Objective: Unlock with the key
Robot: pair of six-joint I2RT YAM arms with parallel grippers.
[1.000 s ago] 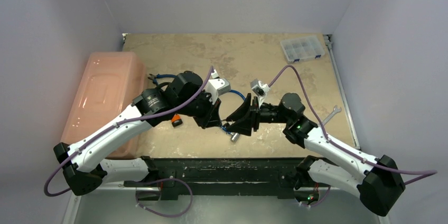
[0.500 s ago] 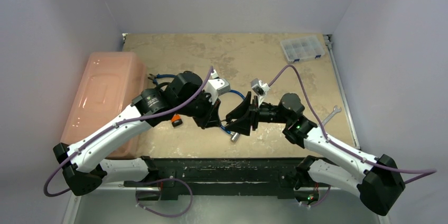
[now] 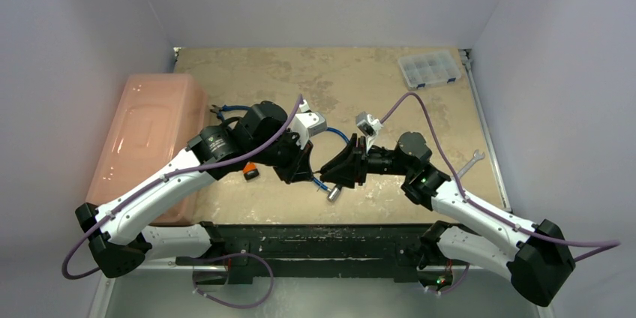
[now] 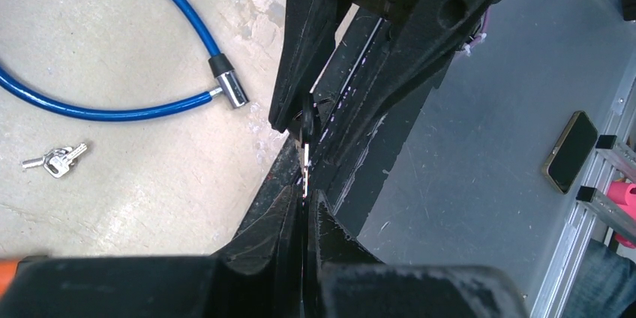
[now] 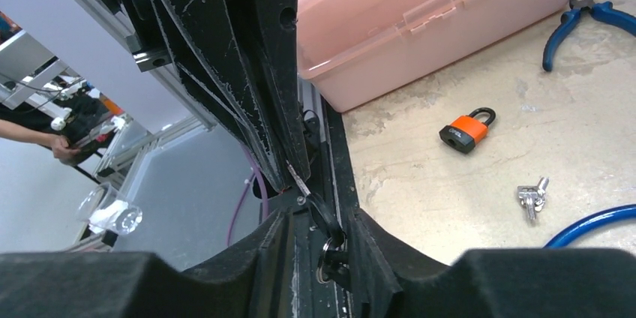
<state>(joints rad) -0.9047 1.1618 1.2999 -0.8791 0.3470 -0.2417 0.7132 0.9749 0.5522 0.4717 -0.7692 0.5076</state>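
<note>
Seemingly, key (image 4: 307, 149) between left fingers (image 4: 266, 234), right fingers (image 5: 371, 254)

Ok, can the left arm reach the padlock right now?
Likely not yet: the left gripper seems to pinch the key mid-air, the right gripper still closing around it. The padlock itself lies uncovered on the table close by.

left arm (image 3: 169, 183): wearing white link shells, black joint housings
right arm (image 3: 469, 209): carrying the same white/black scheme, green light (image 3: 424, 180) glowing on one joint
cables (image 3: 410, 94): purple, running along each arm
wrist cams (image 3: 366, 123): showing as white blocks
left gripper (image 4: 304, 205): black wedge fingers (image 4: 262, 258) showing white scuffs
right gripper (image 5: 322, 235): showing the same scratched black
bases (image 3: 112, 254): showing black
</note>
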